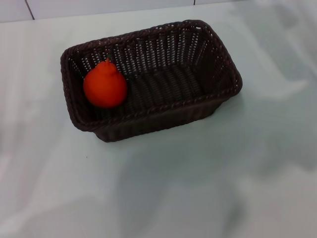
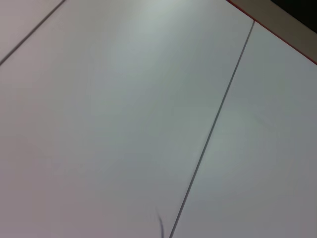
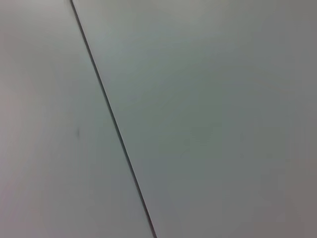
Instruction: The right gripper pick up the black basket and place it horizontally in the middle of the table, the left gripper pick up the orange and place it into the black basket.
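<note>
The black basket [image 1: 163, 82] sat on the table [image 1: 208, 183], long side running across the head view, slightly skewed so its right end lay farther back than its left. Nearest the camera lay a bare stretch of glossy white table, carrying only soft reflections. Beyond it stood the basket's near wall, dark woven wicker under a braided rim. Inside, at the left end and against the end wall, rested the orange [image 1: 104, 86], knobby neck upward. The rest of the basket floor was bare weave. Behind the basket the table ran on to a pale edge with a thin dark seam at the far left.

Neither gripper nor arm appeared in the head view. The left wrist view showed only pale panels, two thin dark seams and a red-edged border at one corner; the right wrist view showed pale panels and one seam. Neither wrist view showed basket, orange or fingers, so the state of the jaws could not be told.
</note>
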Controlling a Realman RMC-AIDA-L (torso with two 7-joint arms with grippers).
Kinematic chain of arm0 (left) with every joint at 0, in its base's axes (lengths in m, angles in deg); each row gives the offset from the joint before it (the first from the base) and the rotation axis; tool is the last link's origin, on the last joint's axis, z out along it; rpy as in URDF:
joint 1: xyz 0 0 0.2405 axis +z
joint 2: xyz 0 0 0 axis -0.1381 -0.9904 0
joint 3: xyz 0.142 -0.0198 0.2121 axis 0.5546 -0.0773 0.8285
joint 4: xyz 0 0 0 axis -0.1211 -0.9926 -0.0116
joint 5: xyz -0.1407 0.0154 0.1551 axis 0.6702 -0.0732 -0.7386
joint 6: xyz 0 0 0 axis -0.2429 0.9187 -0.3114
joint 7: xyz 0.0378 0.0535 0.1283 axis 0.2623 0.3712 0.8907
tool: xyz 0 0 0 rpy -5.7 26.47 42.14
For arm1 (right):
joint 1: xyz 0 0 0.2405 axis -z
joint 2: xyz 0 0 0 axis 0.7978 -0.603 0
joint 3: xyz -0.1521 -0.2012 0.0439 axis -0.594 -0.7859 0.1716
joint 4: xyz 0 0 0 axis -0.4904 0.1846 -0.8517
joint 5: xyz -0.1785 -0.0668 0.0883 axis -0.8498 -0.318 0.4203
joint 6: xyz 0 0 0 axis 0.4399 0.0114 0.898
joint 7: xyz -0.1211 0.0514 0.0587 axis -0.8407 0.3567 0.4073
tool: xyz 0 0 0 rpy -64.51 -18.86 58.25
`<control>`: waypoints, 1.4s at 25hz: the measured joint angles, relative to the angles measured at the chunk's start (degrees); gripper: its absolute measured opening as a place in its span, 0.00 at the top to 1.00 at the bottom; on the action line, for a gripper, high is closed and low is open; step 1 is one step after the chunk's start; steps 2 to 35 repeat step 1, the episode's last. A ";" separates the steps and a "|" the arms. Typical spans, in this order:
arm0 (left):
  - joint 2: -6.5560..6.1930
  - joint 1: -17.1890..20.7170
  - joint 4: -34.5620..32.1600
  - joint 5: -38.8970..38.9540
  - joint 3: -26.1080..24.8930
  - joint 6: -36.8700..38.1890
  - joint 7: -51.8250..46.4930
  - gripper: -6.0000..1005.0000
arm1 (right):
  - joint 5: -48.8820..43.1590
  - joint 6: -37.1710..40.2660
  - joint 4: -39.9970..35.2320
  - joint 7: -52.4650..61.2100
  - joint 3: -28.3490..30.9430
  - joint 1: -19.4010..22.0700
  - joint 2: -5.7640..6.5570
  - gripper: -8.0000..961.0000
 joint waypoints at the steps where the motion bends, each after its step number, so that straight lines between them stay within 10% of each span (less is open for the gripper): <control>1: 0.03 0.24 -0.13 0.01 -0.07 -0.20 0.01 0.10 | 0.31 0.01 0.05 -0.23 0.02 -0.13 0.00 0.16; 35: 0.03 0.24 -0.13 0.01 -0.07 -0.20 0.01 0.10 | 0.31 0.01 0.05 -0.23 0.02 -0.13 0.00 0.16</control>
